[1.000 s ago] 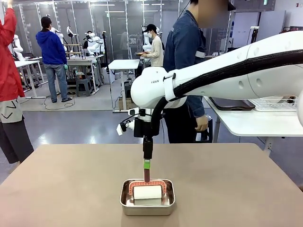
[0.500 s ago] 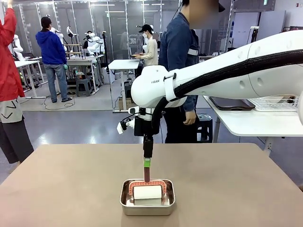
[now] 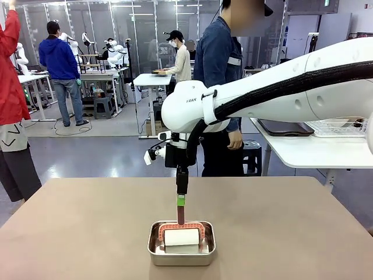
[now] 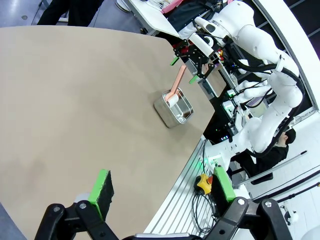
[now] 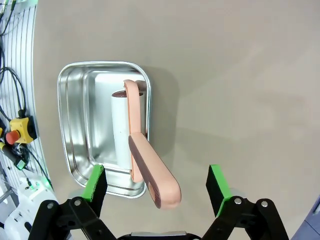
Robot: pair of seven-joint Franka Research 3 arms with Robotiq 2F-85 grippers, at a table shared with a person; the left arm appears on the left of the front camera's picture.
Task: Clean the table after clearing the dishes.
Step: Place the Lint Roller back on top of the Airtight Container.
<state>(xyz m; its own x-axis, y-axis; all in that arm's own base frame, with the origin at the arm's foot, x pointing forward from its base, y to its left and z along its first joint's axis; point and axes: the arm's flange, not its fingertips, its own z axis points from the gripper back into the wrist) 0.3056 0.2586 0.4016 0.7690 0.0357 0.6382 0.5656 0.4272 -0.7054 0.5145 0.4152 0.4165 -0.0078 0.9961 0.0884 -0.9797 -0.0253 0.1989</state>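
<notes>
The beige table [image 3: 87, 227] carries a small steel pan [image 3: 157, 252] near its front edge. In the pan lies a white roller [image 3: 181, 237] whose salmon handle [image 5: 150, 170] sticks up. My right gripper [image 3: 181, 201] hangs straight above the pan, open. In the right wrist view its green pads [image 5: 95, 182] stand wide on either side of the handle's end without touching it. My left gripper [image 4: 162, 186] is open and holds nothing, over the table's near edge [image 4: 150, 200], far from the pan [image 4: 175, 107]. The dishes are out of view.
A person in a dark blue jacket [image 3: 218, 64] stands just beyond the table's far edge. A white table [image 3: 309, 149] with a wire rack is at the back right. A yellow stop button [image 5: 20, 127] and cables lie off the table's near edge.
The person behind the table has shifted a little to the left. Both arms and the roller stay still.
</notes>
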